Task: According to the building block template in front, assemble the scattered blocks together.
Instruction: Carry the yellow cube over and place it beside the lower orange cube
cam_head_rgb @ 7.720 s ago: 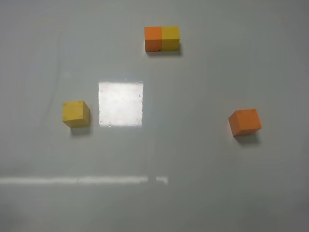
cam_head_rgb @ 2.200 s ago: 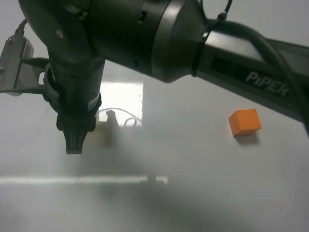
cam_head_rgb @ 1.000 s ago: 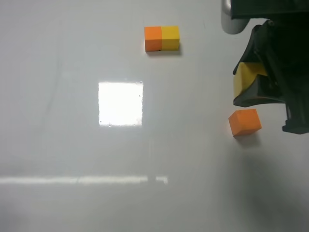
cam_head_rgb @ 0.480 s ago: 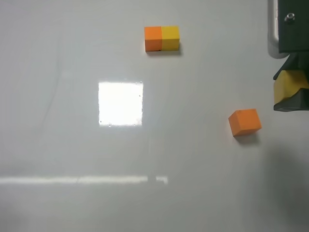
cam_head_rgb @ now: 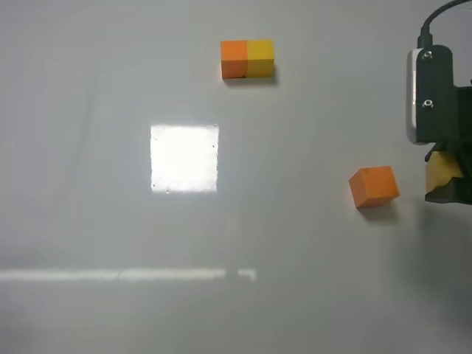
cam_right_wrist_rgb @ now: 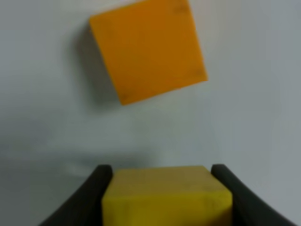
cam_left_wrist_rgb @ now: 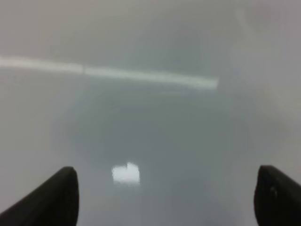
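Note:
The template (cam_head_rgb: pixel 247 59), an orange-and-yellow joined bar, lies at the far middle of the table. The loose orange cube (cam_head_rgb: pixel 375 186) sits on the table at the right. My right gripper (cam_head_rgb: pixel 447 181) is at the right edge, just right of the orange cube, shut on the loose yellow cube (cam_head_rgb: pixel 440 170). In the right wrist view the yellow cube (cam_right_wrist_rgb: pixel 167 195) sits between the gripper's (cam_right_wrist_rgb: pixel 162 188) two fingers, with the orange cube (cam_right_wrist_rgb: pixel 148 49) a short gap ahead of it and turned slightly. My left gripper (cam_left_wrist_rgb: pixel 164 193) is open and empty over bare table.
The grey table (cam_head_rgb: pixel 110 310) carries a bright square glare patch (cam_head_rgb: pixel 184 158) left of centre and a thin light streak (cam_head_rgb: pixel 125 275) across the near left. The right arm's dark body (cam_head_rgb: pixel 439 92) hangs over the right edge.
The right gripper took the yellow cube from the left side of the table, carried it across, and over the last second moved right and down to beside the orange cube.

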Robot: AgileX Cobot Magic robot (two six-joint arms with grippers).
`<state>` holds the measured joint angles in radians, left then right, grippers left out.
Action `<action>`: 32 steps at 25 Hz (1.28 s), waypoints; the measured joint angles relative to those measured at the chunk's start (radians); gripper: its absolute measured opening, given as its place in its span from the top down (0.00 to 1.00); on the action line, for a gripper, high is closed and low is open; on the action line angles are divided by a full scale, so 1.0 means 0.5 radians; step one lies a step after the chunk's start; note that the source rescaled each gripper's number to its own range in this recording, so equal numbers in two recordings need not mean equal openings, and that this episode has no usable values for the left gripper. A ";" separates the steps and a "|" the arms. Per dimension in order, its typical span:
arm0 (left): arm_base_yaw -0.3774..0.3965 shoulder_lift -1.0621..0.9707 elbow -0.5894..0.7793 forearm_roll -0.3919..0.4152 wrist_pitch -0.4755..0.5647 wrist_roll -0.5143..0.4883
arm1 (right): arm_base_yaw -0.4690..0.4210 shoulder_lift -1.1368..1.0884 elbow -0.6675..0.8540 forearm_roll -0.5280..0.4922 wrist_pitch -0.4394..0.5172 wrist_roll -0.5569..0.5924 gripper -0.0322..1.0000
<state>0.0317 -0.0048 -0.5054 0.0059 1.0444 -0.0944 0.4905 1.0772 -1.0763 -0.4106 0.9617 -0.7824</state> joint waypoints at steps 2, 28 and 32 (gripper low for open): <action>0.000 0.000 0.000 0.000 0.000 0.000 | -0.056 0.000 0.074 0.019 -0.095 -0.034 0.97; 0.000 0.000 0.000 0.000 0.000 0.000 | -0.110 0.209 0.179 0.313 -0.547 -0.338 0.97; 0.000 0.000 0.000 0.000 0.000 0.000 | -0.110 0.231 0.177 0.361 -0.556 -0.376 0.97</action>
<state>0.0317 -0.0048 -0.5054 0.0059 1.0444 -0.0944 0.4355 1.1928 -0.9881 -0.2301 0.6835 -0.9706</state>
